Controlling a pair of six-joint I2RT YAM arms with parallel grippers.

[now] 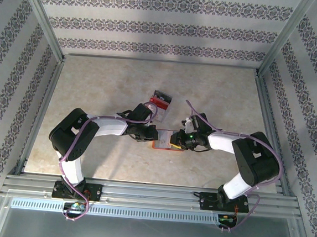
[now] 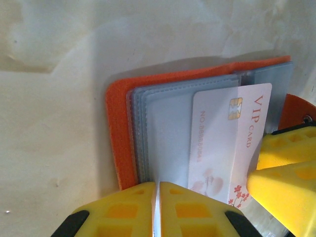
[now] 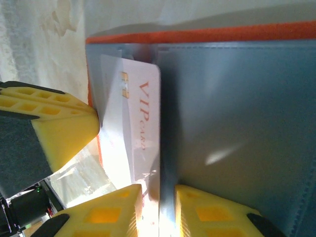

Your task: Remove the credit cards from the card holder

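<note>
Open card holder (image 2: pixel 118 133) lay at the bench (image 1: pixel 122 93) centre; shut left claw (image 2: pixel 158 207) sat on its pocket edge; VIP card (image 2: pixel 222 143) jutted toward the right claw (image 3: pixel 159 207), narrowly parted around its end, grip unclear

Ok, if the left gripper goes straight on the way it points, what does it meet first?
Most likely the grey-blue pocket of the card holder, right ahead of the shut fingers of the left gripper; they may be touching it, depth is unclear. The white card lies to one side.
</note>
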